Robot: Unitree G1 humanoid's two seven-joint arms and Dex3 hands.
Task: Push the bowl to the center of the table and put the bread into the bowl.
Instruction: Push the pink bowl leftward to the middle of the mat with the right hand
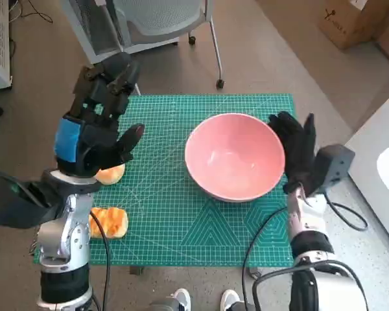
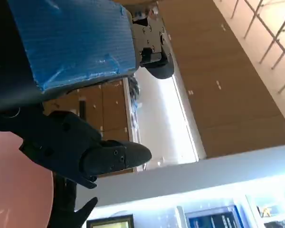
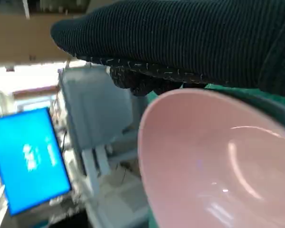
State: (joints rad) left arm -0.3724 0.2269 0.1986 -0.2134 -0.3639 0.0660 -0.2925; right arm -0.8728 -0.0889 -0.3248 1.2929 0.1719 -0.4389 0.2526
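A pink bowl (image 1: 235,155) stands empty on the green cutting mat (image 1: 175,220), right of the mat's middle. My right hand (image 1: 297,148) lies flat against the bowl's right side, fingers spread and holding nothing; its glove (image 3: 180,42) hangs over the bowl's rim (image 3: 190,156) in the right wrist view. Two bread pieces sit at the mat's left edge: a round bun (image 1: 111,173), partly hidden under my left hand (image 1: 94,123), and a toasted piece (image 1: 109,222) nearer me. The left hand hovers raised above the bun, fingers apart and empty. The bowl's edge (image 2: 19,190) shows in the left wrist view.
An office chair (image 1: 162,23) stands behind the table's far edge. Cardboard boxes (image 1: 360,19) lie on the floor at the far right. A white surface (image 1: 382,175) sits close to the table's right side. A blue screen (image 3: 31,159) shows in the right wrist view.
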